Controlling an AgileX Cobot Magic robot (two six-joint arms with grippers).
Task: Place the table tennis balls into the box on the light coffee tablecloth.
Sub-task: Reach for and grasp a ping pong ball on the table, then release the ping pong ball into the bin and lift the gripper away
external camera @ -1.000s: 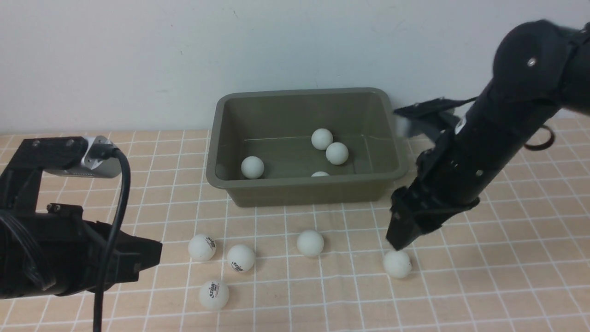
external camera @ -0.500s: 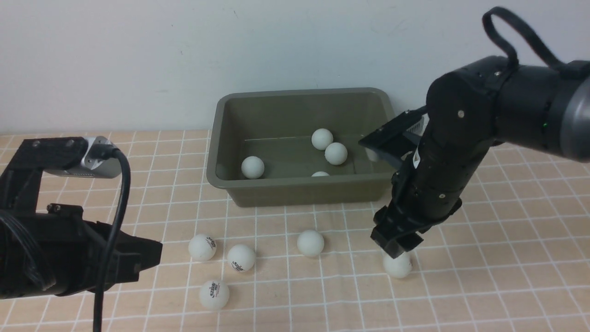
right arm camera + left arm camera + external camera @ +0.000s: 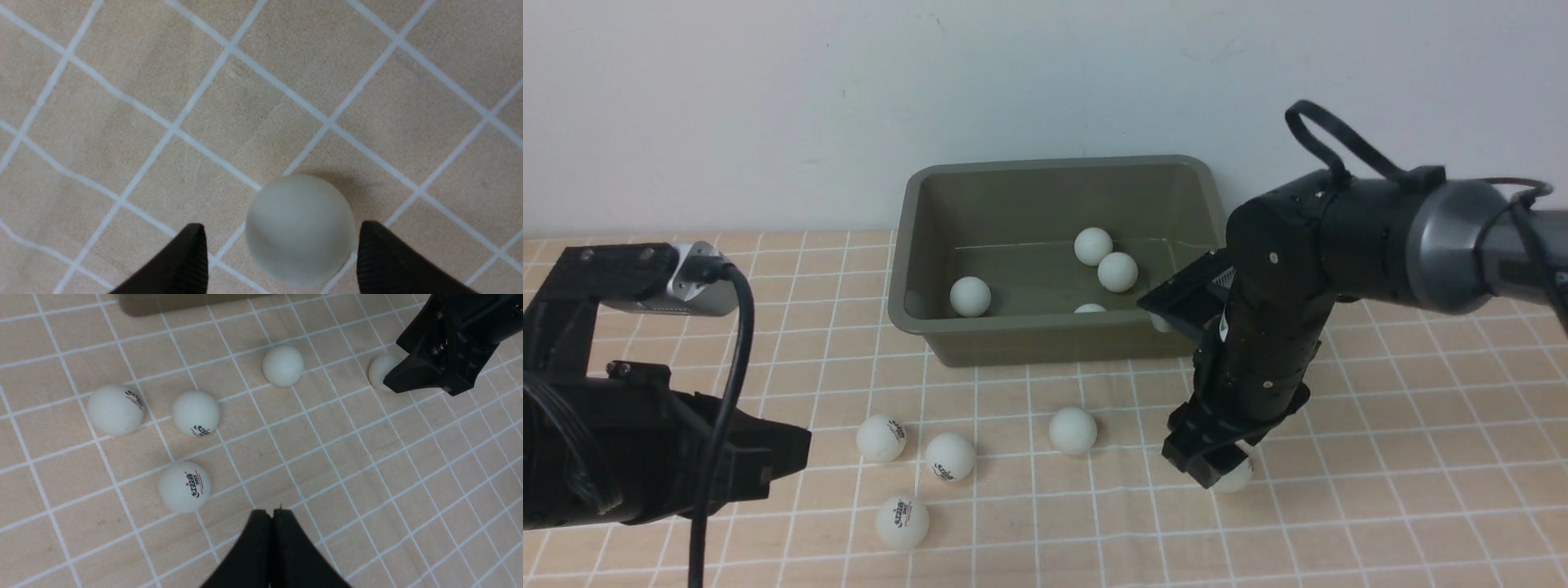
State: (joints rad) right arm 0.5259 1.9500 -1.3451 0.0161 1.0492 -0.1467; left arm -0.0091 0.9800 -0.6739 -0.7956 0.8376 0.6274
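The dark olive box point(image 3: 1062, 333) stands at the back middle of the light coffee tablecloth point(image 3: 1421, 457) and holds several white table tennis balls point(image 3: 1118, 272). Several more balls lie on the cloth in front of it point(image 3: 1072, 430). My right gripper point(image 3: 1210, 469) is open and low over the rightmost ball point(image 3: 1236, 479). In the right wrist view that ball point(image 3: 300, 228) sits between the fingertips point(image 3: 192, 253) of the right gripper point(image 3: 281, 229), closer to one; I cannot tell if it touches. My left gripper point(image 3: 273, 512) is shut and empty, above the cloth near three logo balls point(image 3: 184, 486).
A white wall rises right behind the box. In the left wrist view the right gripper point(image 3: 425, 381) partly covers the rightmost ball point(image 3: 381, 369). The left arm's body point(image 3: 645, 457) fills the front left of the front view.
My right arm has dropped and swung left, bringing its open fingers down around the rightmost ball. The left arm and the other balls have not moved.
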